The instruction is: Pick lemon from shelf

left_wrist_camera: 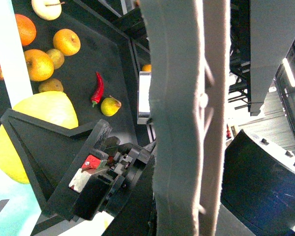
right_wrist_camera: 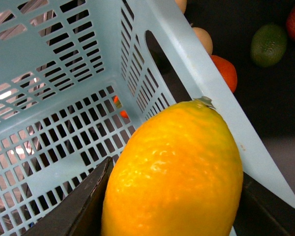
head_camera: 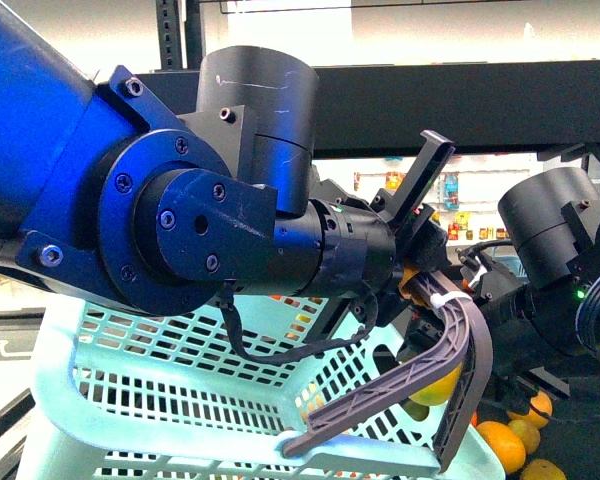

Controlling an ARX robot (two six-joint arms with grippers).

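Background: the black shelf [head_camera: 450, 100], with oranges [head_camera: 500, 443] lying loose on its dark tray. Foreground: a pale turquoise basket [right_wrist_camera: 206, 93]. The right gripper [right_wrist_camera: 174, 211] is clamped on the lemon [right_wrist_camera: 177, 162], its dark fingers [right_wrist_camera: 83, 206] pressing either side, and holds the fruit clear of the tray, above the basket's rim and open interior. The left gripper [head_camera: 370, 453] hangs nearby with its grey fingers spread, holding nothing. Judged progress: the lemon is lifted off the shelf, so the pick is essentially done; what is left is probably lowering it into the basket and releasing it.
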